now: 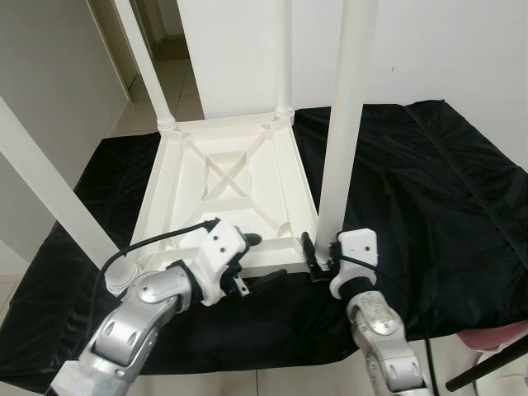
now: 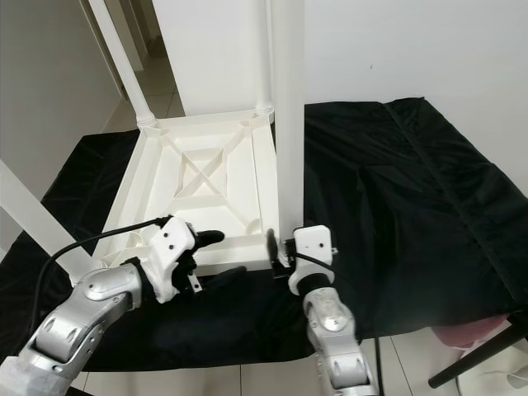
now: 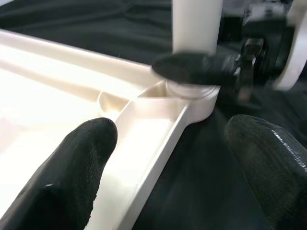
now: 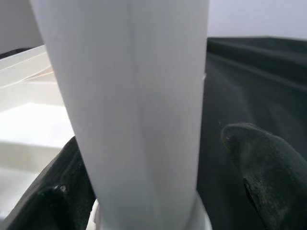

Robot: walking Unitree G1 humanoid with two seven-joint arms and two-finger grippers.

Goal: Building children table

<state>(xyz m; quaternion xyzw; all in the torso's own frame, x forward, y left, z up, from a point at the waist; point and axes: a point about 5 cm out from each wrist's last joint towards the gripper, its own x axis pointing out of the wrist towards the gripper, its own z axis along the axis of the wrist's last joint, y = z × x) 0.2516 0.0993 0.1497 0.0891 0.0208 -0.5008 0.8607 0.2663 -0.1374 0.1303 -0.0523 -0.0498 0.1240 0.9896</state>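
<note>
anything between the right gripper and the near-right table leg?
Nothing visible. The right gripper already straddles the near-right leg just above its corner socket on the upturned tabletop, one finger on each side. The left gripper is open at the tabletop's near edge, clear of the leg.

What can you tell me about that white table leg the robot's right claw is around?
The leg is a smooth white round post, plastic by its look, standing upright in the near right corner socket of the upside-down white tabletop, which lies on a black cloth. It has a ringed collar at its foot. The right gripper sits at its base with a black finger on either side; whether the fingers press it is unclear. The left gripper is open nearby.
</note>
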